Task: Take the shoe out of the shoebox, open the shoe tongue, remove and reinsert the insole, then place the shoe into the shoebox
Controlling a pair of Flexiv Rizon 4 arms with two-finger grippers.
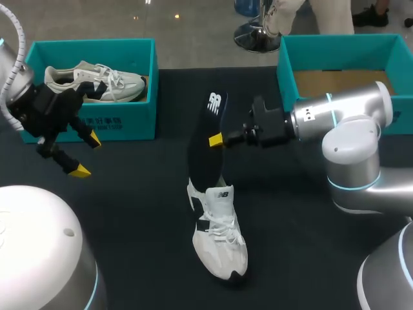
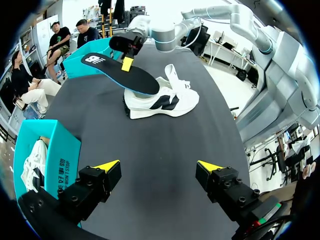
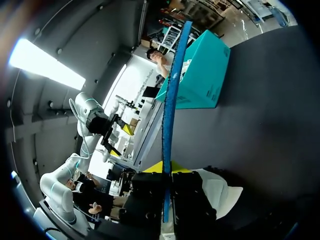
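Lower end of the insole [image 1: 202, 152] hangs just over the shoe's opening; far finger of the right pincer [image 1: 217, 139] hidden behind it; shoebox [image 1: 335, 48] at two o'clock runs off-frame.

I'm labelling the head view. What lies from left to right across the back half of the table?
In order: teal shoebox holding a white sneaker → black insole → second teal shoebox, showing a bare brown floor.
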